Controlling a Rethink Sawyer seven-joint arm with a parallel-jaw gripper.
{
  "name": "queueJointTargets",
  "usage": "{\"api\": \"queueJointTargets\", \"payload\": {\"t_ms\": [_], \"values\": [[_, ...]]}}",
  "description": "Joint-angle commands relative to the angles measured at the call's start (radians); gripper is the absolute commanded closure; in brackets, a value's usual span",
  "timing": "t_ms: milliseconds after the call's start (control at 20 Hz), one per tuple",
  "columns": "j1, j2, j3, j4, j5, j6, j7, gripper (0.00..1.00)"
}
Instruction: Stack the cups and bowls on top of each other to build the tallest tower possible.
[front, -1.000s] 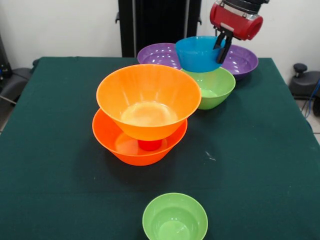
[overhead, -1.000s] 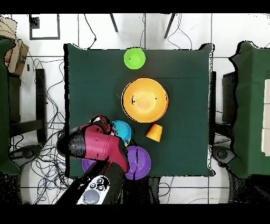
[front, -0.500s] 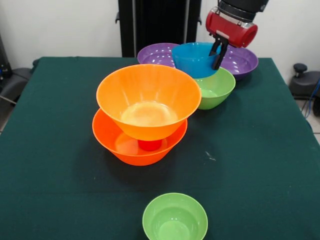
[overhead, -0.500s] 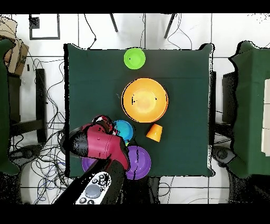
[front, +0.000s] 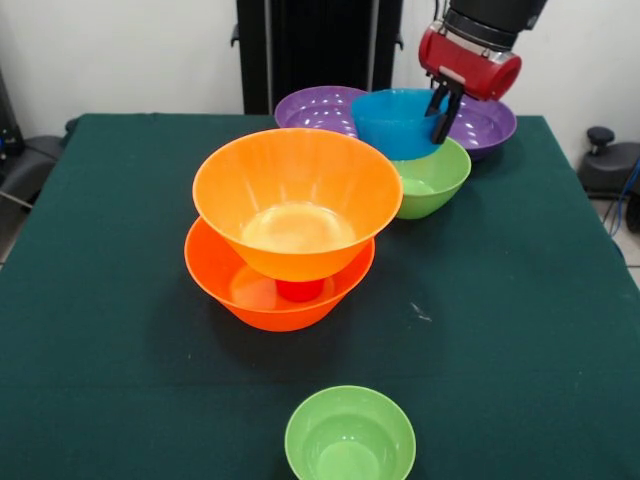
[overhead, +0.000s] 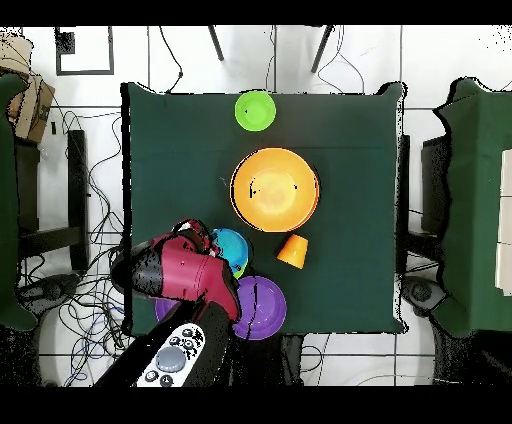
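Note:
My gripper (front: 441, 106) is shut on the right rim of a small blue bowl (front: 393, 122) and holds it tilted over the medium green bowl (front: 432, 178). I cannot tell whether the two touch. The tower has a large orange bowl (front: 297, 198) resting on a red cup (front: 299, 290) that stands inside a second large orange bowl (front: 262, 298). Two purple bowls (front: 312, 107) (front: 487, 121) sit at the far edge. A small green bowl (front: 350, 438) sits near the front edge. In the overhead view the orange cup (overhead: 293, 250) lies beside the blue bowl (overhead: 236, 246).
The arm's red body (overhead: 185, 272) covers one purple bowl and part of the blue bowl in the overhead view. The other purple bowl (overhead: 261, 308) shows next to it. The green table cloth (front: 520, 330) ends near the small green bowl (overhead: 255, 110).
The gripper has lowered the blue bowl a little toward the medium green bowl, swinging slightly left and then back right. Nothing else has moved.

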Motion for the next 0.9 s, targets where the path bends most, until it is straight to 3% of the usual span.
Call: {"api": "queueJointTargets", "payload": {"t_ms": [50,250,700,900], "values": [[-0.004,0.026,0.069,0.022,0.042,-0.054,0.188,1.00],[0.015,0.048,0.059,0.005,0.059,-0.051,0.199,1.00],[-0.021,0.075,0.082,-0.006,0.056,-0.098,0.165,1.00],[-0.001,0.073,0.067,-0.008,0.069,-0.081,0.178,1.00]]}}
